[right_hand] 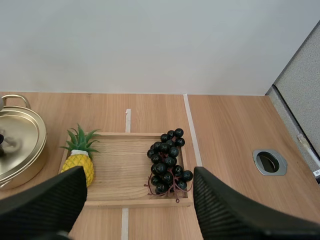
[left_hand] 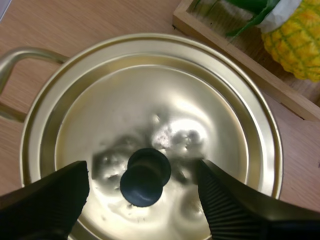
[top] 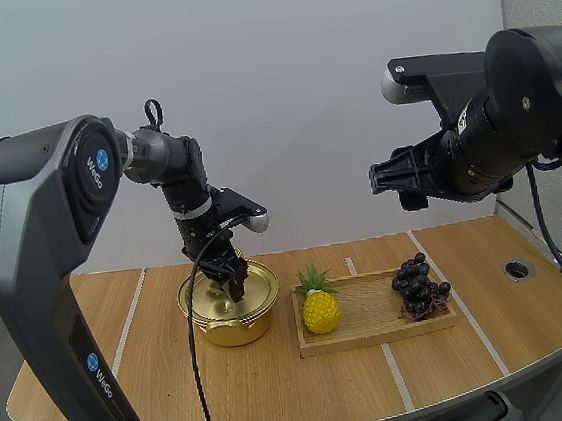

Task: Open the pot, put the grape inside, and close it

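Just left of wooden tray [top: 372, 307]: gold pot [top: 235, 328] with lid [left_hand: 150, 100] on, left gripper [top: 237, 291] down over lid, fingers spread either side of black knob [left_hand: 145, 177], gripping nothing. On tray: pineapple [top: 320, 310] at left end, grapes [top: 417, 287] at right end. Above tray's right end: right gripper [top: 378, 178] raised, fingers wide apart, empty.

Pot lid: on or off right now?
On. The lid sits flush within the rim of the pot, and its black knob stands between the open fingers of the left gripper, not pinched.
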